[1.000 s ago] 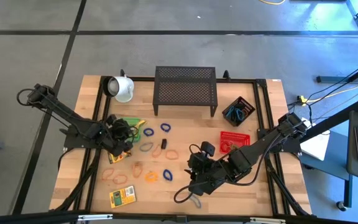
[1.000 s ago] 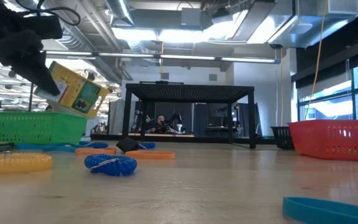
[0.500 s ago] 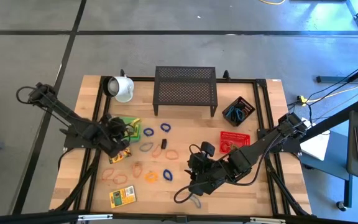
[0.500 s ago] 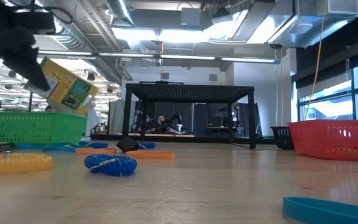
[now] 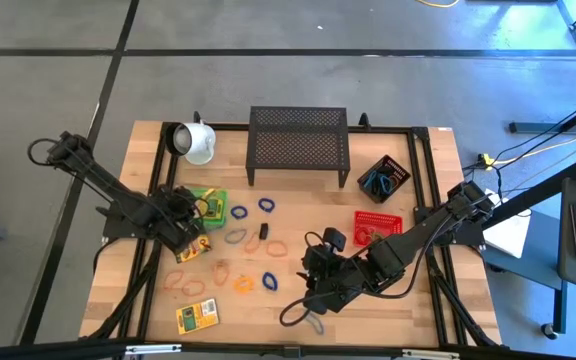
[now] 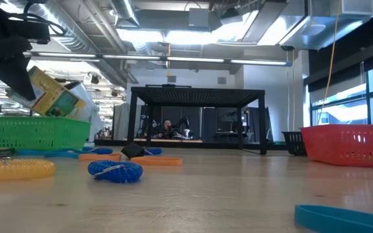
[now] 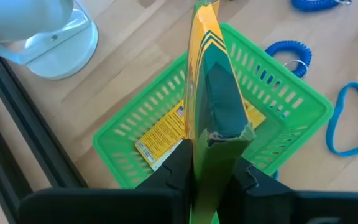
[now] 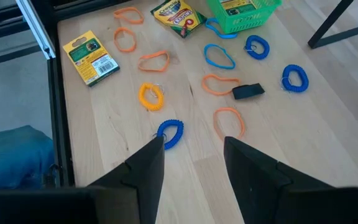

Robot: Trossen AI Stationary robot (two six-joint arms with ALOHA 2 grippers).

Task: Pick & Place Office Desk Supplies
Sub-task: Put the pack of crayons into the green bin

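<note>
The left gripper (image 7: 207, 177) is clamping its jaws on a yellow-and-green crayon box (image 7: 211, 106), pinching the broad faces so the box is standing on edge above the green basket (image 7: 291, 93). A second crayon box (image 7: 166, 134) is lying inside that basket. In the low view the held box (image 6: 52, 92) is hanging tilted just over the basket's rim (image 6: 37, 133).

The right gripper (image 8: 191, 158) is hovering over the near middle of the surface (image 5: 438, 170) with its jaws spread apart and holding nothing.

The high view is showing the white mug (image 5: 196, 142), the black mesh rack (image 5: 298, 145), a red basket (image 5: 378, 226) and a small black basket (image 5: 384, 178). The right wrist view is picking out loose bands: a blue coil (image 8: 171, 132), a yellow coil (image 8: 151, 96), orange loops (image 8: 229, 121), a black clip (image 8: 248, 91) and another crayon box (image 8: 91, 57) lying near the surface's edge.

Bare wood is lying open around the right gripper.
</note>
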